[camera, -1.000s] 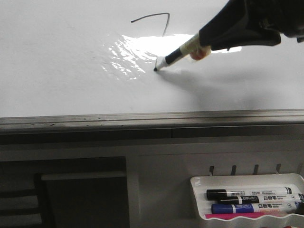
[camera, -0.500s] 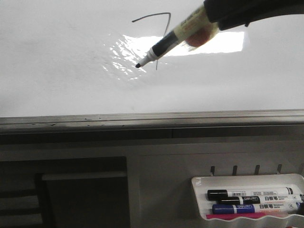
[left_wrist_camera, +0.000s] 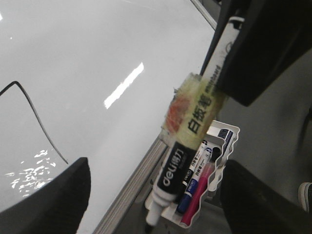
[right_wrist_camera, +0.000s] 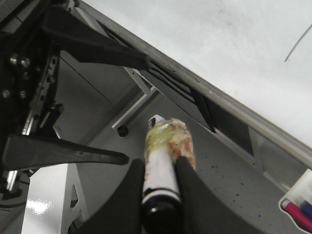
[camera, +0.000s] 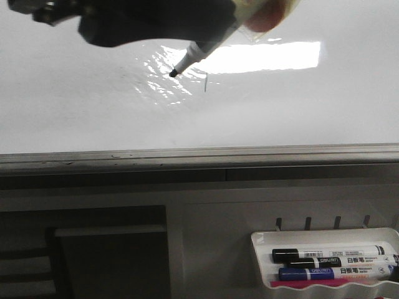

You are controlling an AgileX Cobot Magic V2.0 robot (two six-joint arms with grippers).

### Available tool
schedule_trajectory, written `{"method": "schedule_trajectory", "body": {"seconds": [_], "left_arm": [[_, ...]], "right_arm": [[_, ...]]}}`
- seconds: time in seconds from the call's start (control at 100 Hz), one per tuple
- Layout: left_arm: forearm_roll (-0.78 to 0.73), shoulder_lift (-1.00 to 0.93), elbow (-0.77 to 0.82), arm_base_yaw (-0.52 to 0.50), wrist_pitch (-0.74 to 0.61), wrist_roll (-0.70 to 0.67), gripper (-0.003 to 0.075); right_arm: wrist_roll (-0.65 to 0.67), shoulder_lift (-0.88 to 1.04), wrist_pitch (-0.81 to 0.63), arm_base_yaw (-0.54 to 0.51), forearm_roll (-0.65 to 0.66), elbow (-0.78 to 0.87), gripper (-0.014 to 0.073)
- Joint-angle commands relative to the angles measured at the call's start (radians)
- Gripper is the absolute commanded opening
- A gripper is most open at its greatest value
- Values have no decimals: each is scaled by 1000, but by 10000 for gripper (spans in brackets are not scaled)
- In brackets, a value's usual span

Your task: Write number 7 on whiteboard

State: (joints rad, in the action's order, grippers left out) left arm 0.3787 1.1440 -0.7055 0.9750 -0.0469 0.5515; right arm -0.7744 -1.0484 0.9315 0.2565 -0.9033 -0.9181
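Two pincers in view, one busy and one idle. Right pincer clamped tight on a black-capped marker, fingers pressed against the barrel on both sides, just behind a band of yellowish, red-stained tape wrapped round it. Marker tip sticking well out ahead of that pincer, poised over the wrinkled shiny patch of the whiteboard; contact between tip and board impossible to tell.

Left pincer spread wide, gripping nothing; seen from its wrist, the taped marker between its two dark fingers yet held from above by the other pincer.

The number 7 drawn on the whiteboard as a thin dark line: short top bar, then a long slanted stroke. In the front view only the foot of that stroke on show, just beside the marker tip, the rest hidden behind blurred dark arm parts. From the right wrist, a short piece of the line far beyond the pincer, past the grey frame edge.

Well away from both pincers, below the frame, a small white tray holding several spare markers, black, blue and pink.
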Motion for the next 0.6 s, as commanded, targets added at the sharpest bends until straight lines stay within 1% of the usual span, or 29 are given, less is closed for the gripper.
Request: {"method": "schedule_trajectory", "body": {"seconds": [0.0, 0.09, 0.2, 0.59], "left_arm": [[-27, 20, -61, 8, -75, -1, 512], [-58, 56, -84, 8, -75, -1, 510], [-58, 84, -104, 8, -72, -1, 502], [-58, 109, -111, 8, -72, -1, 282]], "right_arm": [[0, 19, -12, -8, -38, -34, -53], [0, 19, -16, -8, -38, -34, -53], [0, 19, -27, -8, -38, -34, -53], [0, 19, -37, -8, -38, -34, -53]]}}
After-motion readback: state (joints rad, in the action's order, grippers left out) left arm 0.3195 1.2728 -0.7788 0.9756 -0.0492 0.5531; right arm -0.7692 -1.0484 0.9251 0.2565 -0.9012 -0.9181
